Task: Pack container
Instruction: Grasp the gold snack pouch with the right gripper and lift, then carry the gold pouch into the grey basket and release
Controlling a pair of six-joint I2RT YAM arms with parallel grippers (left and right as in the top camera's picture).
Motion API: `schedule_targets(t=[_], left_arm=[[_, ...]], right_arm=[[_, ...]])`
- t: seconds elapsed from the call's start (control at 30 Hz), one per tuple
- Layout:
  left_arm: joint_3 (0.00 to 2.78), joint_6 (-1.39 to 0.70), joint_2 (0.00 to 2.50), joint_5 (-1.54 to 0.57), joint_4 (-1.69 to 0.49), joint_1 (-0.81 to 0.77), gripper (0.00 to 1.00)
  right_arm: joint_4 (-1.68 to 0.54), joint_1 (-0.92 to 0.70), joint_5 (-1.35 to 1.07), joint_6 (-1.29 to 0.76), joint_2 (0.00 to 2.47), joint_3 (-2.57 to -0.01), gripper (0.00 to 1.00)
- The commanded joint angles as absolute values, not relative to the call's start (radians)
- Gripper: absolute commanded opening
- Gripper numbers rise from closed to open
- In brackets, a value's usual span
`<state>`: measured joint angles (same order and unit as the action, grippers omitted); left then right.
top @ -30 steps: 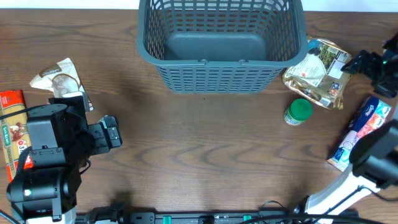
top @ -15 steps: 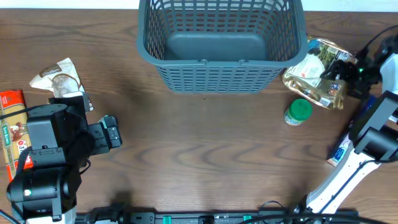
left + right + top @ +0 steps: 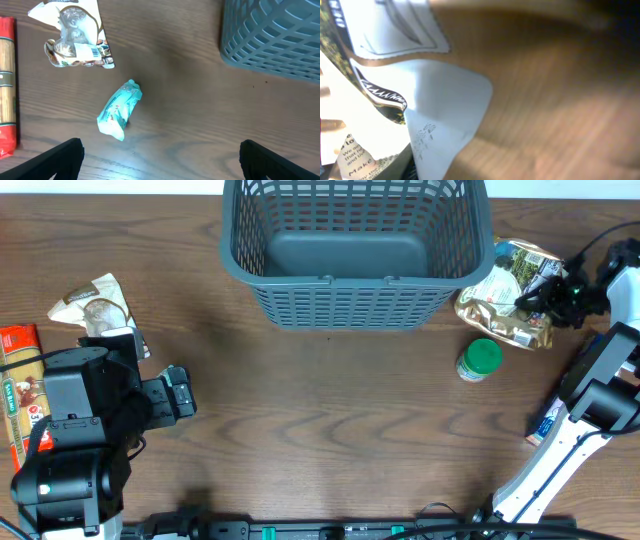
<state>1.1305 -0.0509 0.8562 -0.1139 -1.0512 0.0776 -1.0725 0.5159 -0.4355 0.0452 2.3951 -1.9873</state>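
Note:
The container (image 3: 330, 280) is a large dark grey slotted basket at the table's back centre; its corner also shows in the left wrist view (image 3: 280, 35). It holds nothing. My right gripper (image 3: 545, 292) sits at the right edge of a gold and green pouch (image 3: 505, 295), just right of the container. In the right wrist view the pouch's white corner (image 3: 435, 105) fills the frame close up, and my fingers do not show clearly. My left gripper (image 3: 180, 393) hovers open above bare wood at the left (image 3: 162, 160), with a teal packet (image 3: 120, 112) lying ahead of it.
A green-lidded jar (image 3: 480, 358) stands in front of the pouch. A blue tissue pack (image 3: 550, 420) lies partly under the right arm. At the left lie a white and brown bag (image 3: 95, 300) and a red spaghetti pack (image 3: 18, 380).
My right arm has swung in from the table's right edge to the pouch's right side. The left arm has not moved.

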Motion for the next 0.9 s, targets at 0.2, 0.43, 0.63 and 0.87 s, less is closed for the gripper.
schedule_targets(t=[0.2,0.43,0.63,0.87], left_arm=[[1.157,-0.038,0.855,-0.12,-1.054,0.083,0.98],[1.157,-0.038,0.855,-0.12,-1.054,0.083,0.98],[1.157,-0.037,0.855,-0.12,-1.055,0.083,0.98],[1.157,-0.037,0.855,-0.12,-1.055,0.083,0.98]], right_arm=[[-1.108,0.498,-0.363,0.068,2.45,-1.971,0.01],[-1.139,0.496,-0.346,0.012,2.299,-1.99,0.01],[-1.045,0.496,-0.241,-0.085,2.022,-1.991,0.01],[-0.984,0.483,-0.24,-0.094,1.738,-1.991,0.01]])
